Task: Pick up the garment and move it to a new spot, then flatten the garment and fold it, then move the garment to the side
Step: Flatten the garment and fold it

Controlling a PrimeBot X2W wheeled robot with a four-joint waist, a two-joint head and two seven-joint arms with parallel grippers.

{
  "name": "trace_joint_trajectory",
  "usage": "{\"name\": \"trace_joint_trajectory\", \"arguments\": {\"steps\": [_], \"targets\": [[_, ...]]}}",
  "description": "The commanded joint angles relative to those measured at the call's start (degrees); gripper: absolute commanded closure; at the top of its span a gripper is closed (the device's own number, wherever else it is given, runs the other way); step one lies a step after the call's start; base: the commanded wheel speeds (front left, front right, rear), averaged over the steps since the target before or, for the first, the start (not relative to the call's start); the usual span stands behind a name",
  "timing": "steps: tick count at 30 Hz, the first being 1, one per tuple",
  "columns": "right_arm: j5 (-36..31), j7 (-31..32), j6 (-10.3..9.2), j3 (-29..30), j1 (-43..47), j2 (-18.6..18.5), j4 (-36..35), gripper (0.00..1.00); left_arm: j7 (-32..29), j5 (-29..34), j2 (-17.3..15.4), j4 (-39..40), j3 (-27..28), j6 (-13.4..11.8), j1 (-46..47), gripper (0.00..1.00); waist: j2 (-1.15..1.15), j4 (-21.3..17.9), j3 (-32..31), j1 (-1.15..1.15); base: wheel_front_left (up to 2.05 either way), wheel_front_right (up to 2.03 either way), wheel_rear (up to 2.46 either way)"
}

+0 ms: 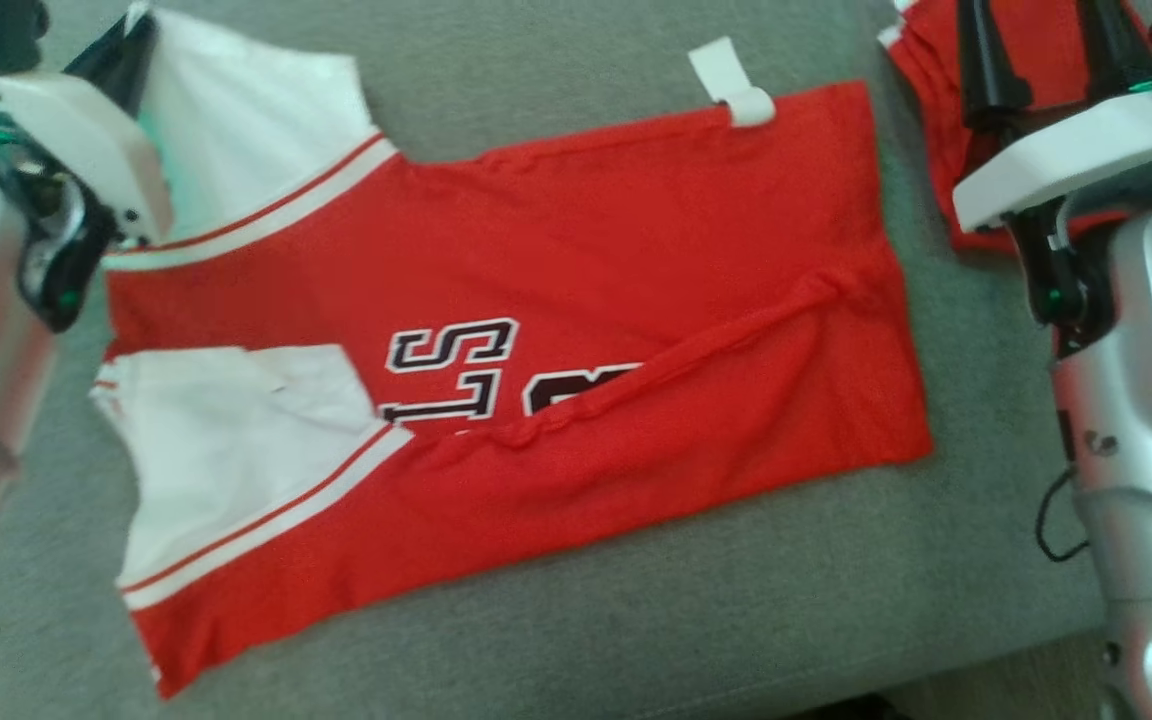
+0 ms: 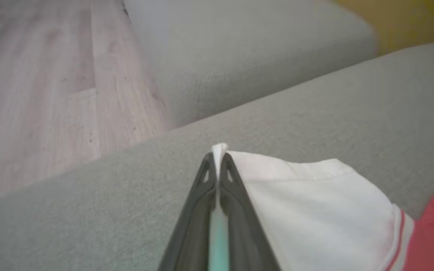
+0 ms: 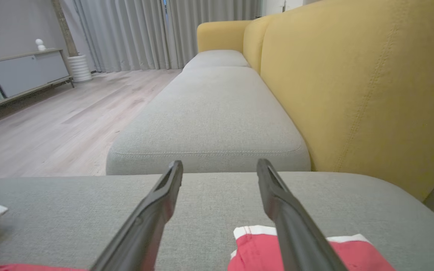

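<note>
Garment crosswise, sleeves leftward

Left pincer tips together; right pincer tips apart.

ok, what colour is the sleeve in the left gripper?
White fabric sleeve, red stripe at its seam; left wrist view.

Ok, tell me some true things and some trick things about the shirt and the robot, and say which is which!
1. The left end effector is pinching the white sleeve of the shirt. True.
2. The right end effector is shut. False: its fingers are wide apart and hold nothing.
3. The shirt is blue. False: it is red and white.
4. The shirt lies on a grey cushion. True.
</note>
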State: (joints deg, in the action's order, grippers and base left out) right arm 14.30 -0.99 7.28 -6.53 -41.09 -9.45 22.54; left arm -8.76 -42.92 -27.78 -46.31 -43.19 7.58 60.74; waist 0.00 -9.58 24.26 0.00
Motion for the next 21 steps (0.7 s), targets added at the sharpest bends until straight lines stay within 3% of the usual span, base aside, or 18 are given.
{"name": "trace_joint_trajectory", "arguments": {"steps": [1,9,21], "targets": [[1.8,1.0,0.21,-1.7,-0.4,-1.2,-1.4,0.00,3.8,0.8,-1.3,1.6,1.7,-0.2,1.8,1.00,0.00,2.8,-2.4,0.00,0.00,0.00,0.00],[7.6,5.0,0.21,-6.3,2.1,-6.0,1.7,0.00,11.0,3.3,0.7,6.3,-0.4,-1.0,-2.0,1.00,0.00,8.0,-5.2,0.00,0.00,0.00,0.00],[13.9,12.4,0.21,-10.2,2.2,-11.2,13.1,0.00,11.1,4.5,-0.4,19.2,-3.1,-3.9,-9.2,1.00,0.00,13.2,-6.0,0.00,0.00,0.00,0.00]]}}
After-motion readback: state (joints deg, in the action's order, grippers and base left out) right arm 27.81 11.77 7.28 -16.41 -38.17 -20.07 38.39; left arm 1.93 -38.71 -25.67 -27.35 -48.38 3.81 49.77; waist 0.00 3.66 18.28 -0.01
